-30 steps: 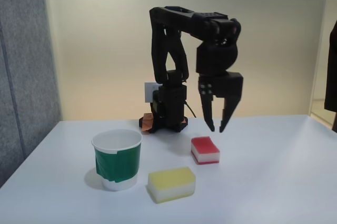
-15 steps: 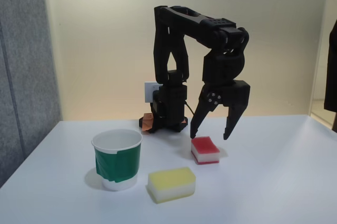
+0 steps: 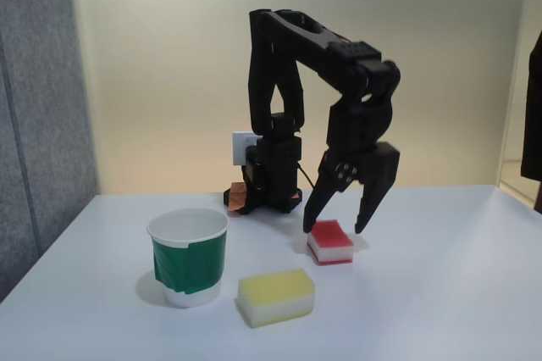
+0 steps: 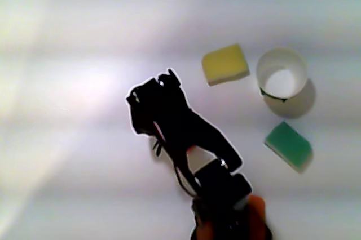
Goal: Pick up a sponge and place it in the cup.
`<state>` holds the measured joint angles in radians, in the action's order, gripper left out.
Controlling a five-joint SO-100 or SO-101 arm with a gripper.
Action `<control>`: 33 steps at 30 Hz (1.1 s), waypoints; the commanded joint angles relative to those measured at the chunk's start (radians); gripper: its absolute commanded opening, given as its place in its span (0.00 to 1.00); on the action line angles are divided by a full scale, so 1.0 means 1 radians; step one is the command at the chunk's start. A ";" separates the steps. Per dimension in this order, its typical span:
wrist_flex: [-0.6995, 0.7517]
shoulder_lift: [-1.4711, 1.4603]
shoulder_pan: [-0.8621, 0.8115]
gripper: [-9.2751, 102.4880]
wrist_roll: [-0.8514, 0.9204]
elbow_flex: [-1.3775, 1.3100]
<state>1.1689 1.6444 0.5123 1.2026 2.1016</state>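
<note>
The black two-finger hand hung spread over the small red-topped, white-middled sponge, fingers straddling it, apparently to close on it. The sponge lay on the white worktop, near the green-taped white paper cup awaiting it.

Small sponge with red top, white middle and thin red bottom edge, flat on the white table, right of and behind the upright, empty white paper cup banded with green tape
</note>
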 commanded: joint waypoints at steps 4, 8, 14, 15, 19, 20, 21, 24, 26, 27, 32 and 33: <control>-0.025 0.009 0.003 0.35 0.026 0.040; -0.058 0.006 -0.011 0.34 0.026 0.071; -0.060 -0.012 -0.028 0.12 0.032 0.074; -0.061 -0.012 -0.029 0.08 0.029 0.077; -0.064 0.023 -0.040 0.08 0.021 0.086; -0.057 0.044 -0.044 0.08 0.011 0.086; -0.043 0.071 -0.052 0.08 -0.011 0.083; -0.011 0.160 -0.087 0.08 -0.097 0.063; 0.020 0.216 -0.117 0.08 -0.153 0.037; 0.041 0.247 -0.130 0.08 -0.193 0.023; 0.061 0.391 -0.212 0.08 -0.396 -0.026; 0.052 0.416 -0.232 0.08 -0.425 -0.029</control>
<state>1.2287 1.9681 0.3129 0.8391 2.1108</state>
